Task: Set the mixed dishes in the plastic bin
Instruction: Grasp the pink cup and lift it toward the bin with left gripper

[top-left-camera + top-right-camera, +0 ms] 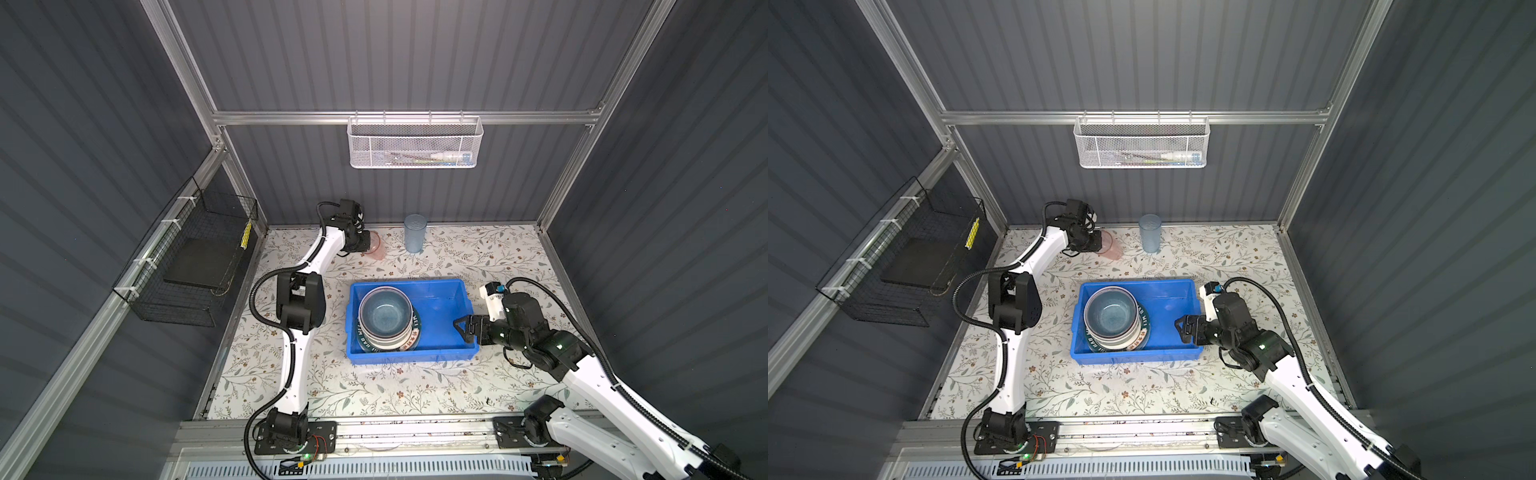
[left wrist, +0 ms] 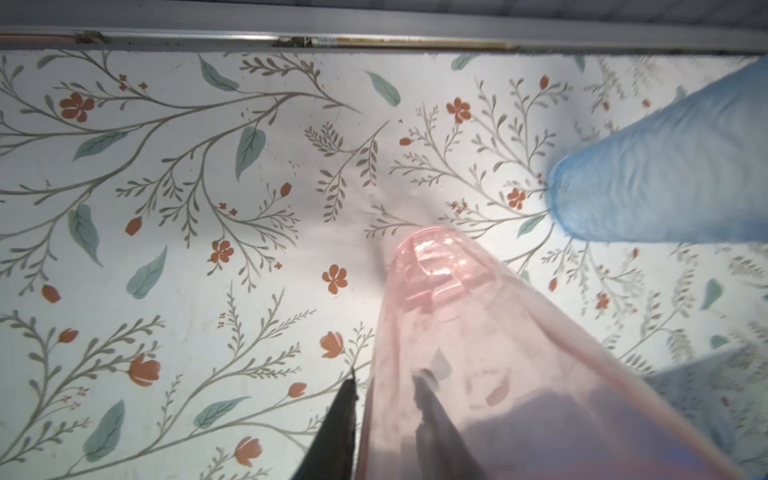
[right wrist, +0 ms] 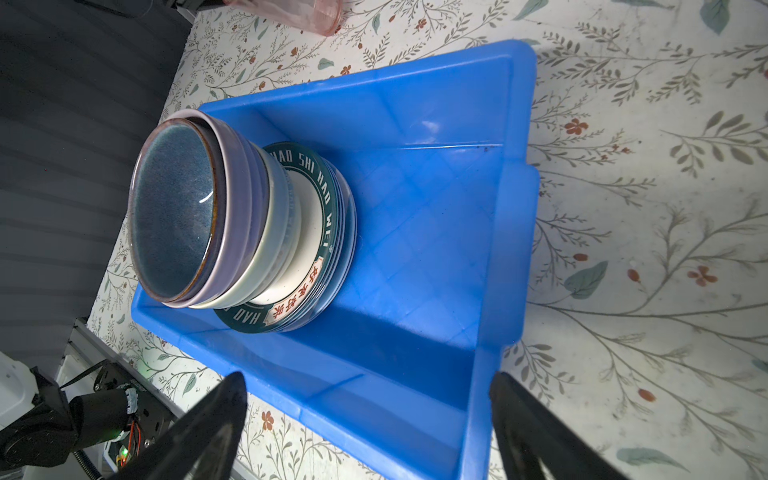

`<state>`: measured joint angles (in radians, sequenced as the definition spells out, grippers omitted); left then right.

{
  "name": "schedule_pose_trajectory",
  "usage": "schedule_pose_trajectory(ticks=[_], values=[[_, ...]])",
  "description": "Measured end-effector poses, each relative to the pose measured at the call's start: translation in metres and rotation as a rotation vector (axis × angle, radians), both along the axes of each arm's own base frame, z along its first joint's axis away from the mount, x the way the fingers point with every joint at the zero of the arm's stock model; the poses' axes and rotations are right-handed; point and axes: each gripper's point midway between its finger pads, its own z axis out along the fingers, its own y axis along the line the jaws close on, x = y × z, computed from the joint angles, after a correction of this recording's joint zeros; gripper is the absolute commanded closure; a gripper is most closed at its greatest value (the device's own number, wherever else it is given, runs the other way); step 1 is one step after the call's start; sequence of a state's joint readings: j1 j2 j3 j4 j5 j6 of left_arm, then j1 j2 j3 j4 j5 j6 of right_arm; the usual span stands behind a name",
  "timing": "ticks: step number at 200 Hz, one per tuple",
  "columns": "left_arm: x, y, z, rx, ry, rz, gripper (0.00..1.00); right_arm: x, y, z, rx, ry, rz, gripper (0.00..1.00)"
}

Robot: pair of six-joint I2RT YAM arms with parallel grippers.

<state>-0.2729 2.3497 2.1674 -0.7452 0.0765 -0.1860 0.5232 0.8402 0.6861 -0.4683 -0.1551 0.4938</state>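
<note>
Left jaws apparently pinch the pink tumbler (image 2: 478, 332); right jaws spread wide over the blue bin (image 3: 511, 208).

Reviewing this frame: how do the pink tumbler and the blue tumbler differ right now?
Colour: the pink tumbler is translucent pink, the blue tumbler translucent blue. Grip: the left gripper pinches the pink tumbler's wall, one finger inside, one outside; the blue tumbler stands free. In both top views the gripper partly hides the pink tumbler; the blue tumbler shows whole. Both are outside the plastic bin.
</note>
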Motion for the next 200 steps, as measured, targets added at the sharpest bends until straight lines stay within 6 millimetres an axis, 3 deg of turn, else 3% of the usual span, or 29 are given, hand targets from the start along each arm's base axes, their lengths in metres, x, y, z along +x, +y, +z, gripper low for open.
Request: schedule_pose_trajectory(ticks=[31, 69, 105, 125, 156, 176, 200], values=[[-0.005, 0.002, -0.010, 0.014, 0.022, -0.004, 0.89, 0.002, 0.002, 0.000, 0.006, -0.001, 0.000, 0.08], [-0.015, 0.006, -0.003, 0.018, 0.020, 0.000, 0.97, 0.002, 0.006, 0.002, 0.029, -0.009, 0.017, 0.09], [-0.027, 0.009, 0.008, 0.014, 0.019, 0.003, 0.99, 0.001, 0.009, 0.005, 0.052, -0.016, 0.026, 0.11], [-0.037, 0.009, 0.027, -0.007, 0.008, 0.004, 0.98, 0.000, 0.010, 0.007, 0.061, -0.018, 0.029, 0.13], [-0.057, 0.007, 0.078, -0.075, -0.049, -0.002, 0.95, 0.002, 0.014, 0.011, 0.067, -0.015, 0.041, 0.16], [-0.078, 0.009, 0.108, -0.113, -0.085, -0.004, 0.94, 0.009, 0.021, 0.029, 0.076, -0.039, 0.054, 0.18], [-0.104, 0.012, 0.128, -0.136, -0.101, -0.005, 0.94, 0.019, 0.035, 0.057, 0.089, -0.086, 0.083, 0.20]])
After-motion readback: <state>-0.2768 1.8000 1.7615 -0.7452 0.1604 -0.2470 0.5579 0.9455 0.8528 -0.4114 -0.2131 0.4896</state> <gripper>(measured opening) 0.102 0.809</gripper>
